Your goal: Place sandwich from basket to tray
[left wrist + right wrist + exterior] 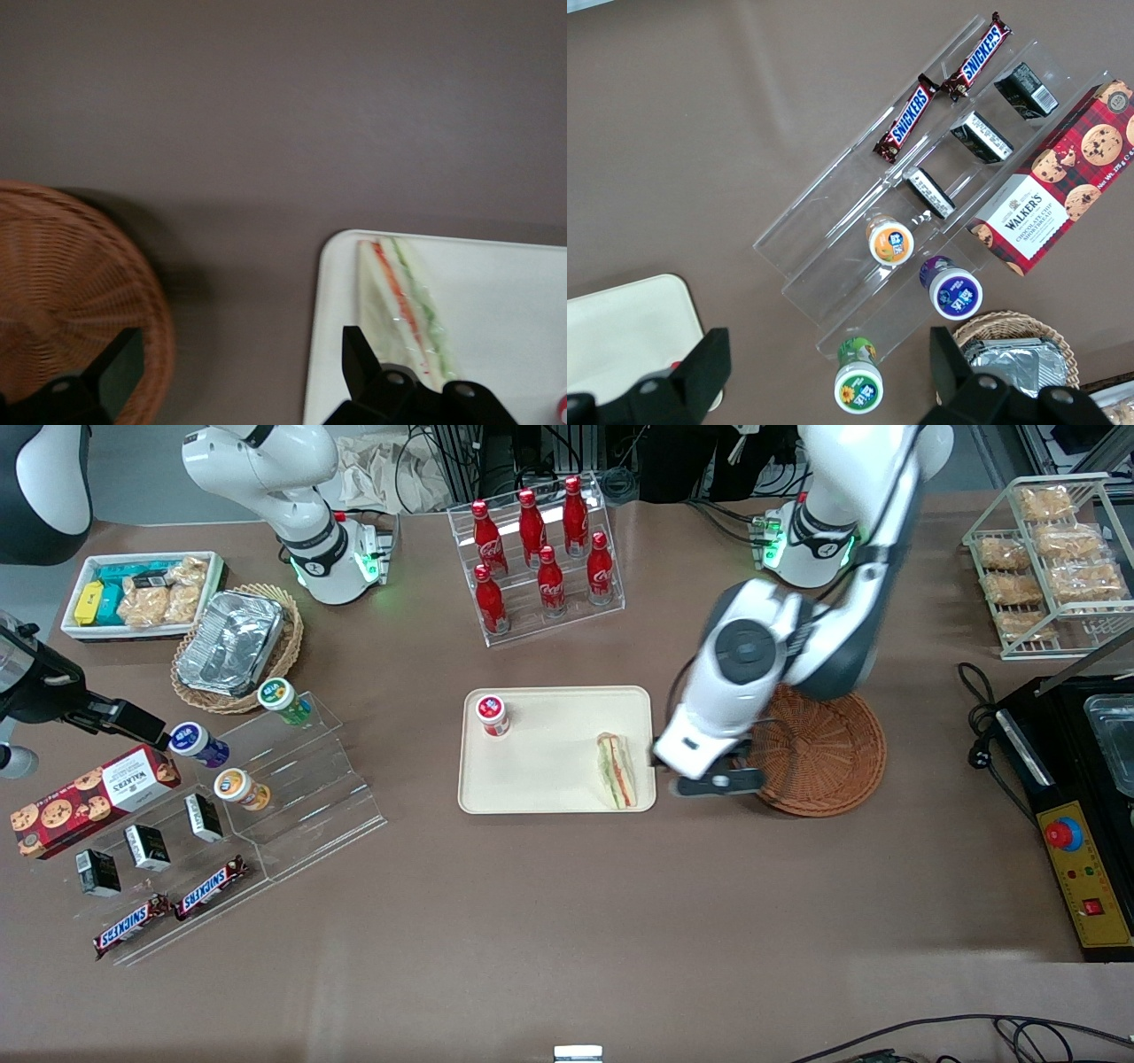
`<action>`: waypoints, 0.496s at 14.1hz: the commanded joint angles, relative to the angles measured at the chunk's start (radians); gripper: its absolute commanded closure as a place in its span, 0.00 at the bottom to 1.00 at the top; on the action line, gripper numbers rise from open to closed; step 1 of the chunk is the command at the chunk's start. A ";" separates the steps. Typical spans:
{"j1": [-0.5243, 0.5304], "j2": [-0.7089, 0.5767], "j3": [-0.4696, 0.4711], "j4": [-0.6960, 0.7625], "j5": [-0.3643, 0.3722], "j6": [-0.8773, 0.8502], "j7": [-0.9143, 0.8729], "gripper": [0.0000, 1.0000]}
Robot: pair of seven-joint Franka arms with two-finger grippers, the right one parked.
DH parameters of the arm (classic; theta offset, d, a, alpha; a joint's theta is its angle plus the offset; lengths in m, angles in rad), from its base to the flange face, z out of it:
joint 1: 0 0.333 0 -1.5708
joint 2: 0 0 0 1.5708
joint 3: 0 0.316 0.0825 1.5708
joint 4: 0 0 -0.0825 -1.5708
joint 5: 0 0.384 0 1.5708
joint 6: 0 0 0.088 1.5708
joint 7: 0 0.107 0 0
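Note:
The sandwich [617, 771] lies on the cream tray [549, 779], at the tray's edge nearest the basket. It also shows in the left wrist view [403, 301] on the tray [505, 292]. The reddish-brown basket [819, 748] sits beside the tray toward the working arm's end and holds nothing; its rim shows in the wrist view [62, 292]. My gripper [709, 779] hangs over the bare table between tray and basket. In the wrist view the gripper [237, 367] is open and empty, one finger over the basket rim, the other over the tray edge by the sandwich.
A red-lidded cup [493, 715] stands on the tray. A rack of cola bottles [540, 558] stands farther from the camera. A clear snack stand [248, 797] and a tan basket with a foil container [235, 646] lie toward the parked arm's end. A black appliance [1081, 797] and a wire pastry rack [1045, 558] lie toward the working arm's end.

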 commanded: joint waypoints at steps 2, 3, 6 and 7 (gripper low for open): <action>-0.002 -0.090 0.138 -0.012 0.024 -0.126 0.121 0.01; -0.001 -0.113 0.172 -0.013 0.021 -0.152 0.190 0.01; 0.060 -0.169 0.226 -0.013 -0.005 -0.234 0.334 0.01; 0.105 -0.197 0.219 -0.013 -0.025 -0.247 0.354 0.01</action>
